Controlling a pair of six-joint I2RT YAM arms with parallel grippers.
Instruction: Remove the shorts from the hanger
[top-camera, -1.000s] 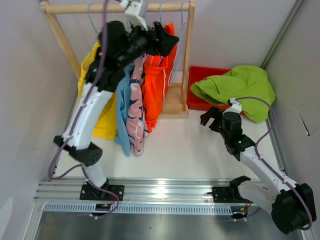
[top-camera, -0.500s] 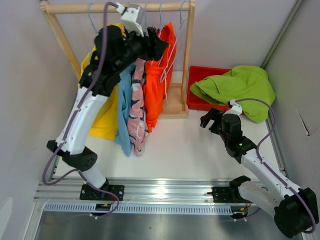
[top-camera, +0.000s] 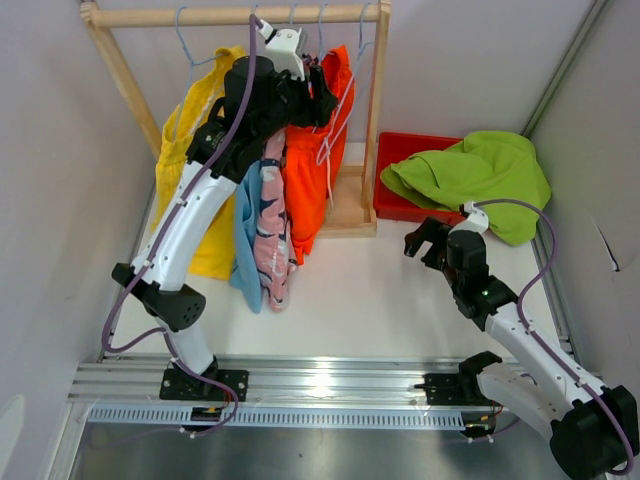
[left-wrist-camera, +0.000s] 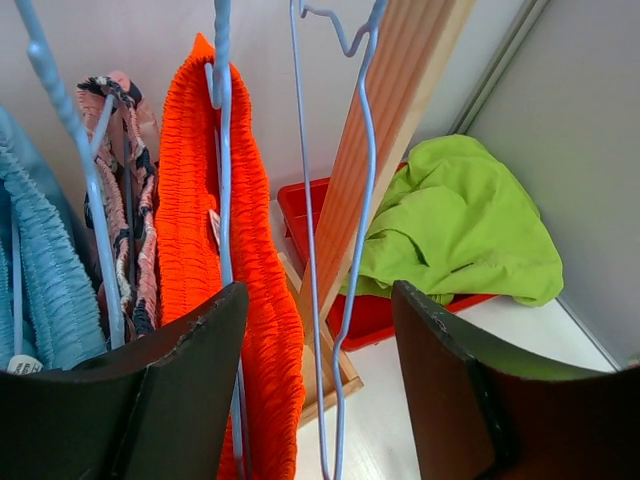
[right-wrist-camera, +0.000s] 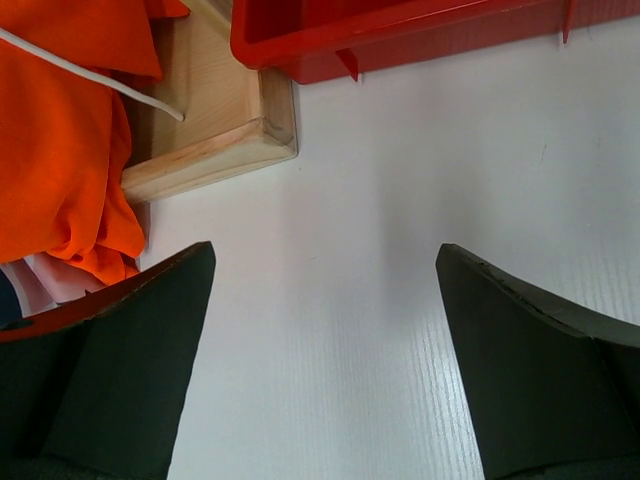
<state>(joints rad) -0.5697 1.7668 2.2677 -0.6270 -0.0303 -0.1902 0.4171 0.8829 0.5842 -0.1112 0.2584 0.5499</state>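
Left gripper is partly open up by the rail. Its jaws sit either side of a bare wire hanger and the orange shorts, gripping neither afaict. Right gripper is open too, low over the table by the rack's wooden foot, w/ nothing in it.

The orange shorts look light, floppy and elastic-topped (they'll stretch & sag, not slide off stiffly). I'd pinch the ruched waistband just beside the wire, not a loose leg.

The pink patterned shorts, light blue shorts & yellow shorts hang to its left. The lime green shorts lie over the red bin.

Can't see how the waistband's fixed to its hanger. The wrist view misses the yellow pair.
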